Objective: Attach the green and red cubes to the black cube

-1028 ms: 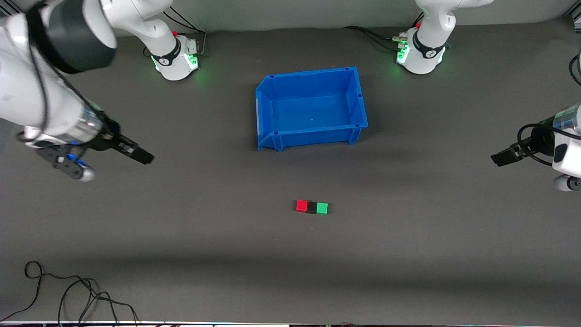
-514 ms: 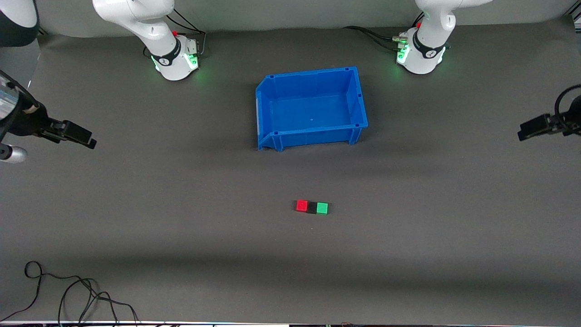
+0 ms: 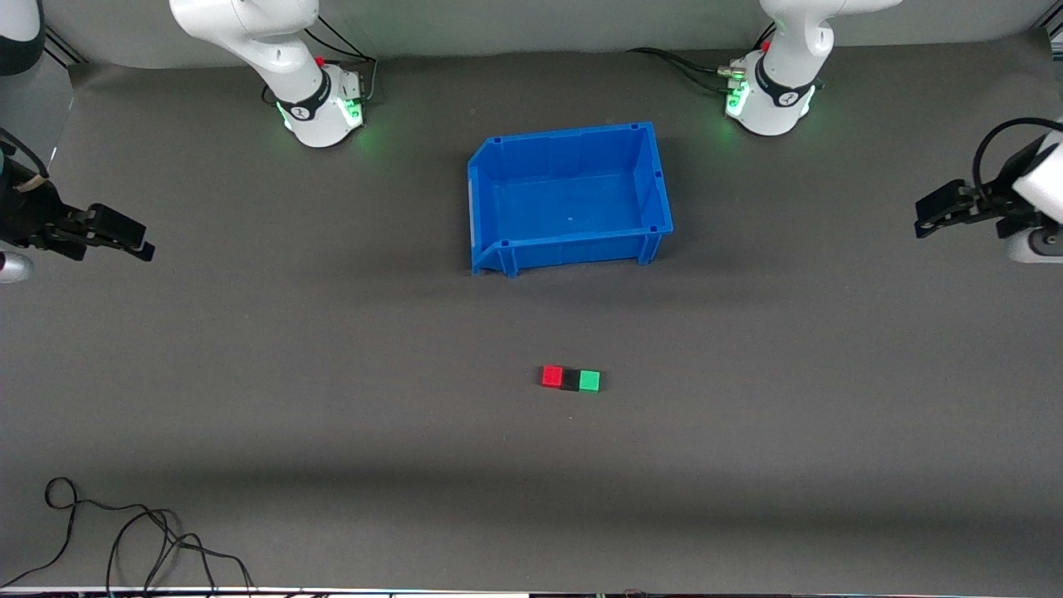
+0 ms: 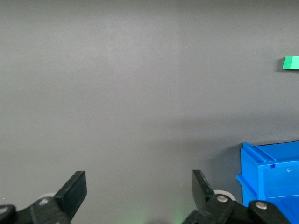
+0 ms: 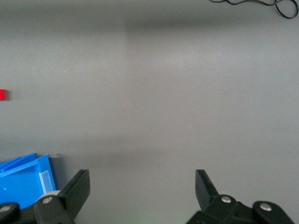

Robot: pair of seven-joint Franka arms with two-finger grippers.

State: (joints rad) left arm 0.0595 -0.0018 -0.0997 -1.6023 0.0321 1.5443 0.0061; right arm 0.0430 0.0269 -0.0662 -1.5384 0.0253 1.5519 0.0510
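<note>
Three tiny cubes in one tight row near the tabletop's middle, a bit toward the front-camera edge: red cube (image 3: 552, 376) at the right arm's end of the row, black cube (image 3: 570, 381) in the centre, green cube (image 3: 589, 380) at the left arm's end, all touching side to side. Same size, plain solid colours; the black one barely stands out from the dark grey mat. One of each. Nothing on or against the row, bare mat around it. One blue bin (image 3: 570, 196) sits farther from the front camera than the cubes, well apart, open top, nothing visible inside. One loose black cable (image 3: 124, 531) lies at the tabletop corner nearest the front camera at the right arm's end. Left gripper (image 3: 930, 218) hangs over the tabletop edge at the left arm's end, fingers spread wide, holding nothing. Right gripper (image 3: 133, 241) hangs over the edge at the right arm's end, also spread wide, holding nothing. Both well apart from the cubes.
</note>
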